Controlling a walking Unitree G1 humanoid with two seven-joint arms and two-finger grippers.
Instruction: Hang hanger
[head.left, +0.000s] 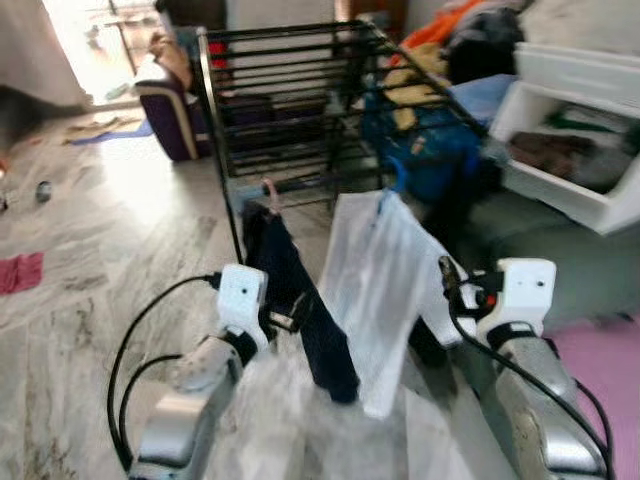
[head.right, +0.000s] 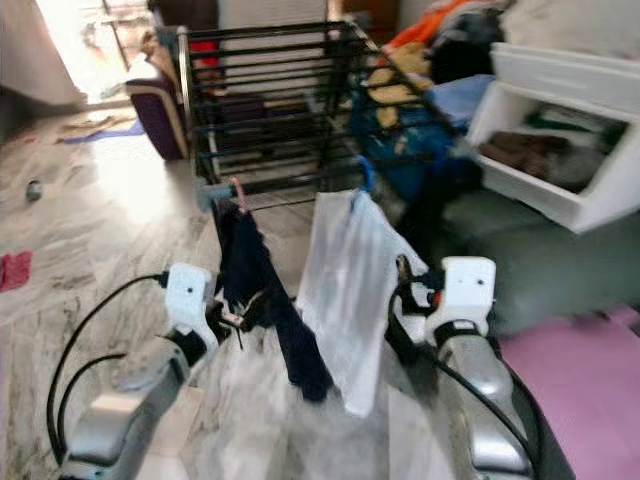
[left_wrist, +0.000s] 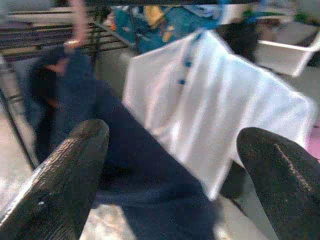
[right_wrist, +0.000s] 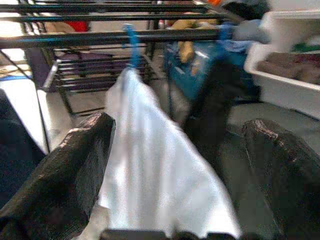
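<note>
A navy garment (head.left: 297, 292) hangs on a pink hanger (head.left: 270, 191) from the near rail of a black drying rack (head.left: 280, 100). Beside it a white shirt (head.left: 375, 290) hangs on a blue hanger (right_wrist: 131, 42) hooked over the same rail. My left gripper (head.left: 287, 321) is raised at the navy garment's edge; in the left wrist view its fingers (left_wrist: 65, 175) stand wide apart, open, with the cloth just beyond them. My right gripper (head.left: 447, 288) is held up at the white shirt's right edge, open, with the shirt (right_wrist: 150, 165) in front of it.
A white bin (head.left: 580, 130) with clothes stands at the right, and a heap of laundry (head.left: 470, 30) lies behind it. A blue bag (head.left: 430, 150) sits under the rack. A purple seat (head.left: 170, 115) is at the back left; a pink mat (head.left: 610, 360) covers the floor at right.
</note>
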